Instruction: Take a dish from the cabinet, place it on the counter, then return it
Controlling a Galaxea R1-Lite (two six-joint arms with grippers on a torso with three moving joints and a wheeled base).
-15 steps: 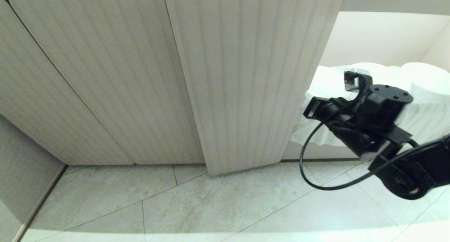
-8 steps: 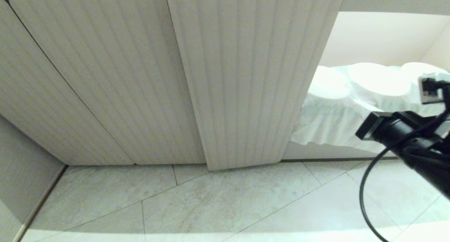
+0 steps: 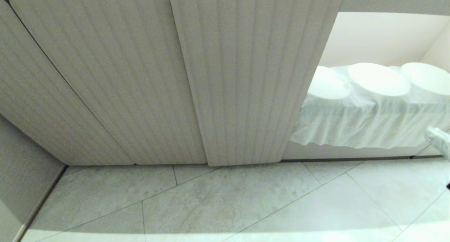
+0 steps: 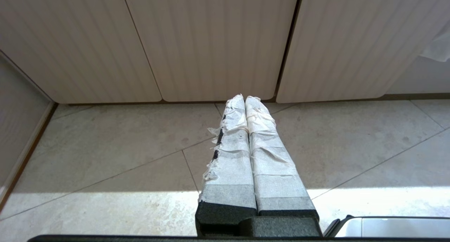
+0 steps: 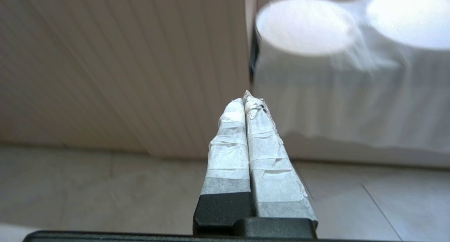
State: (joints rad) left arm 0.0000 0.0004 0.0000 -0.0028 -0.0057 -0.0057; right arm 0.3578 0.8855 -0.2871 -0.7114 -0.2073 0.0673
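Your dishes (image 3: 379, 79) sit on the cloth-draped shelf (image 3: 365, 126) inside the cabinet (image 3: 253, 76), door ajar, none on any bench in view; right gripper (image 5: 246, 100) and left gripper (image 4: 245, 98) each show fingers pressed together, empty — whether the dish has already made its trip you cannot tell.

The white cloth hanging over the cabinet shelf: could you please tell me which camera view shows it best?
The head view: the white cloth is sharp there, draped across the open shelf with its wavy hem visible. The right wrist view shows it blurred beyond the shut right hand. The left wrist view catches only a corner.
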